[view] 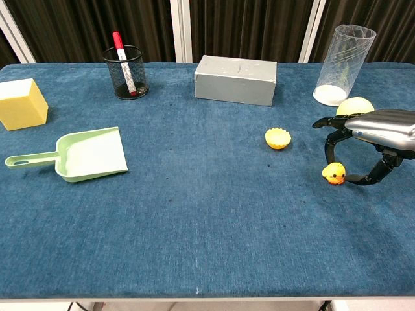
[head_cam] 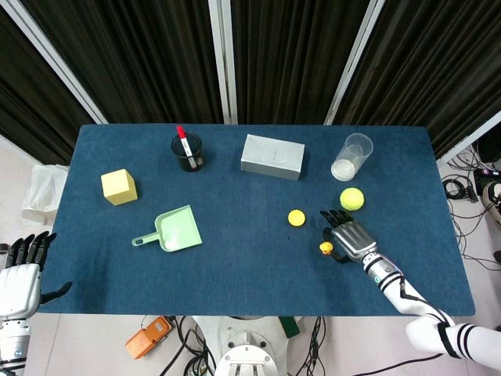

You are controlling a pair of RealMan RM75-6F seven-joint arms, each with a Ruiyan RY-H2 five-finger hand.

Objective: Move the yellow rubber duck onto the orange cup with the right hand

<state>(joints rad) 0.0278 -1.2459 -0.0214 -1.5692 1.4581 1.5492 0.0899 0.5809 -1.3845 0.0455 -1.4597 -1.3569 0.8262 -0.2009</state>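
Fingers of the right hand curl open around the yellow rubber duck, not squeezing yet; next comes pinching it and lifting it to the orange cup.

Matt blue cloth covers the table; glossy rubber duck; silvery metal-look right hand; clear plastic tumbler; black wire-mesh holder.

blue table, duck, cup, dustpan
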